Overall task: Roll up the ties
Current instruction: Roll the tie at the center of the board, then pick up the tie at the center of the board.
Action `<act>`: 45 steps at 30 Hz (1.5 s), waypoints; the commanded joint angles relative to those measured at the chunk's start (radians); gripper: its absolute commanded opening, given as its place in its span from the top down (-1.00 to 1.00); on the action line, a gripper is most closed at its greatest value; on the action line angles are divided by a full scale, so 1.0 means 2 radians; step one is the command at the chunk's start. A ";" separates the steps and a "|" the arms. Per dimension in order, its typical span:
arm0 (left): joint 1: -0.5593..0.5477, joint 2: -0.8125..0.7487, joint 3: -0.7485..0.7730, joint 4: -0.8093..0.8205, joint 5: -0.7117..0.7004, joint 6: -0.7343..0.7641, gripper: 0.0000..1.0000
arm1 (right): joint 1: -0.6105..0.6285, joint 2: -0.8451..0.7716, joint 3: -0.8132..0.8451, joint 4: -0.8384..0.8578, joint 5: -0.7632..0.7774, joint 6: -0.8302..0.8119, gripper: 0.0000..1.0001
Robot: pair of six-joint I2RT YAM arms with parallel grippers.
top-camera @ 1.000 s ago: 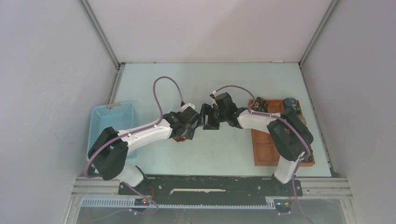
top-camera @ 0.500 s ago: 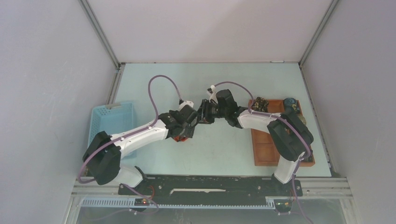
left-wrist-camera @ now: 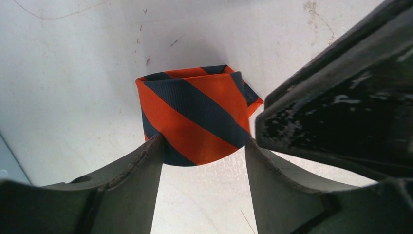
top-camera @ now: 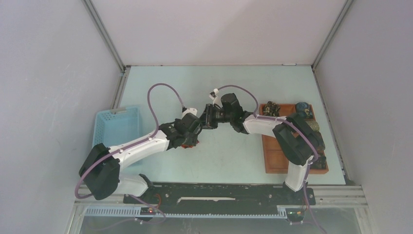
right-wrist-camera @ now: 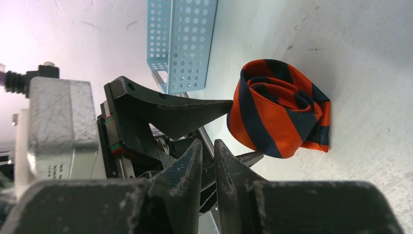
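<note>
Top external view: both arms met near the middle of the table (top-camera: 234,161). The left gripper (top-camera: 189,138) pointed down over the striped tie (top-camera: 183,145), of which only a sliver of orange showed beneath it. The right gripper (top-camera: 207,117) hung just beside it, on the far side. A light blue basket (top-camera: 117,127) stood at the left. A brown tray (top-camera: 277,158) at the right held small dark rolls (top-camera: 272,108) at its far end. Compared with a second earlier, the right gripper had shifted leftward, and the left arm's elbow had swung out toward the near left corner.

Left wrist view: the striped tie (left-wrist-camera: 195,114) lay as a finished coil on the table, orange and dark navy bands running diagonally. The left gripper (left-wrist-camera: 203,141) had its jaws spread, one tip at each side of the coil's near edge. Whether they pressed it could not be told. The right gripper's dark body (left-wrist-camera: 341,102) filled the right side.

Right wrist view: the striped tie (right-wrist-camera: 280,109) sat on its edge, its spiral showing and its loose tail tucked low on the right. The right gripper (right-wrist-camera: 208,146) had its jaws almost pressed together, holding nothing. The basket (right-wrist-camera: 180,44) stood behind.

Judged from this, the step in hand was securing the coil. The left jaws should close evenly on the flat sides. That would keep the layers from sliding apart or the tail from springing loose.
</note>
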 commanded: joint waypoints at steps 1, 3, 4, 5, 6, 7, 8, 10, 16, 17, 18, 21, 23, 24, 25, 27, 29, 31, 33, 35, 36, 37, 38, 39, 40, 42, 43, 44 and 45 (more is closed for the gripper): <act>0.006 -0.007 -0.008 0.040 0.029 -0.003 -0.26 | 0.003 0.001 0.022 0.022 -0.013 -0.001 0.64; 0.006 -0.001 -0.010 0.047 0.036 -0.001 -0.24 | 0.001 0.002 0.022 0.020 -0.013 -0.002 0.65; 0.005 0.002 -0.010 0.049 0.037 -0.002 -0.24 | 0.001 0.002 0.021 0.018 -0.013 -0.003 0.65; 0.006 0.004 -0.009 0.049 0.039 -0.001 -0.22 | 0.000 0.003 0.021 0.014 -0.011 -0.005 0.65; 0.006 0.005 -0.008 0.050 0.039 -0.001 -0.21 | 0.000 0.004 0.022 0.010 -0.009 -0.008 0.65; 0.006 0.005 -0.006 0.048 0.038 0.000 -0.21 | 0.000 0.004 0.022 0.006 -0.008 -0.011 0.65; 0.006 0.004 -0.003 0.045 0.037 0.001 -0.21 | 0.000 0.004 0.022 0.001 -0.006 -0.015 0.65; 0.006 -0.001 0.002 0.037 0.029 0.002 -0.28 | 0.000 0.004 0.022 -0.010 -0.001 -0.022 0.65; 0.011 -0.015 0.027 -0.015 -0.010 0.002 -0.54 | -0.002 0.014 0.022 -0.055 0.036 -0.039 0.63; 0.014 -0.020 0.028 -0.020 -0.011 0.000 -0.57 | -0.002 0.018 0.022 -0.059 0.041 -0.041 0.61; 0.022 -0.025 0.029 -0.022 -0.007 -0.001 -0.60 | -0.002 0.023 0.022 -0.060 0.043 -0.042 0.61; 0.046 -0.040 0.026 -0.025 0.006 0.000 -0.72 | 0.000 0.039 0.022 -0.054 0.045 -0.039 0.58; 0.062 -0.042 0.023 -0.025 0.018 0.004 -0.80 | 0.003 0.049 0.022 -0.047 0.045 -0.037 0.57; 0.070 -0.042 0.022 -0.024 0.027 0.007 -0.82 | 0.005 0.053 0.023 -0.047 0.046 -0.037 0.57; 0.078 -0.040 0.020 -0.023 0.036 0.009 -0.85 | 0.007 0.058 0.029 -0.055 0.047 -0.040 0.57; 0.094 -0.036 0.012 -0.011 0.064 0.016 -0.90 | 0.013 0.066 0.040 -0.067 0.050 -0.046 0.57; 0.108 -0.031 0.004 0.005 0.097 0.019 -0.91 | 0.018 0.072 0.045 -0.067 0.052 -0.045 0.57; 0.117 -0.025 -0.002 0.019 0.120 0.021 -0.92 | 0.023 0.078 0.051 -0.068 0.053 -0.042 0.57; 0.125 -0.019 -0.006 0.029 0.136 0.020 -0.92 | 0.027 0.084 0.054 -0.066 0.053 -0.040 0.58; 0.131 -0.013 -0.009 0.036 0.148 0.019 -0.93 | 0.032 0.090 0.058 -0.062 0.053 -0.037 0.58; 0.135 -0.009 -0.012 0.039 0.153 0.018 -0.92 | 0.034 0.093 0.058 -0.060 0.053 -0.034 0.59; 0.139 -0.006 -0.015 0.041 0.157 0.018 -0.92 | 0.036 0.096 0.059 -0.057 0.053 -0.032 0.59; 0.143 -0.004 -0.017 0.043 0.162 0.017 -0.91 | 0.037 0.099 0.059 -0.051 0.053 -0.029 0.59; 0.147 -0.003 -0.019 0.045 0.166 0.016 -0.89 | 0.038 0.103 0.059 -0.047 0.052 -0.026 0.59; 0.149 -0.003 -0.022 0.048 0.170 0.016 -0.88 | 0.039 0.105 0.060 -0.044 0.052 -0.023 0.60; 0.151 -0.004 -0.027 0.051 0.172 0.015 -0.87 | 0.040 0.109 0.060 -0.036 0.049 -0.020 0.60; 0.151 -0.004 -0.028 0.050 0.172 0.015 -0.85 | 0.039 0.110 0.060 -0.032 0.045 -0.019 0.60; 0.152 -0.003 -0.028 0.049 0.172 0.015 -0.84 | 0.039 0.111 0.060 -0.031 0.042 -0.020 0.60; 0.152 -0.004 -0.027 0.046 0.169 0.014 -0.82 | 0.040 0.110 0.060 -0.031 0.041 -0.022 0.60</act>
